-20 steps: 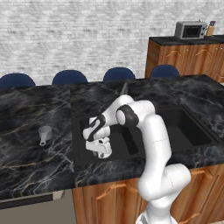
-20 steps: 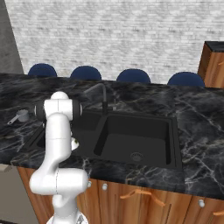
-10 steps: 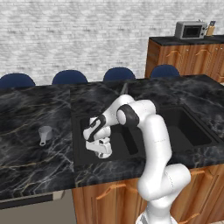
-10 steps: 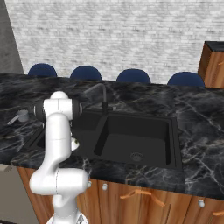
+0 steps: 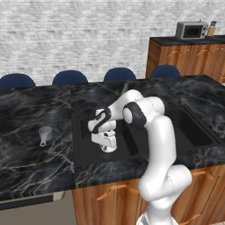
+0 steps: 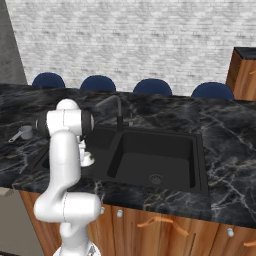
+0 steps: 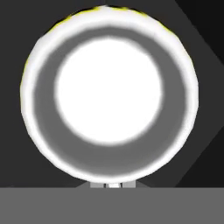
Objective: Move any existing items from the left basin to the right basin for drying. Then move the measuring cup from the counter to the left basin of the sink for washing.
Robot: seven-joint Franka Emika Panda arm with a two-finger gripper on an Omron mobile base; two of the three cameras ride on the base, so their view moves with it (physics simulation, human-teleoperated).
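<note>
One round white-silver bowl (image 7: 108,92), rim pinched in the closed pincer (image 7: 113,185).

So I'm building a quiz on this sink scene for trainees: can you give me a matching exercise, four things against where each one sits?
Things:
1. small white bowl
2. measuring cup
3. microwave
4. right basin

Places:
A. on the far wooden cabinet
B. on the counter, left of the sink
C. in the left basin, under the pincer
D. right of the sink's centre divider, holding nothing

Pairs: 1-C, 2-B, 3-A, 4-D
</note>
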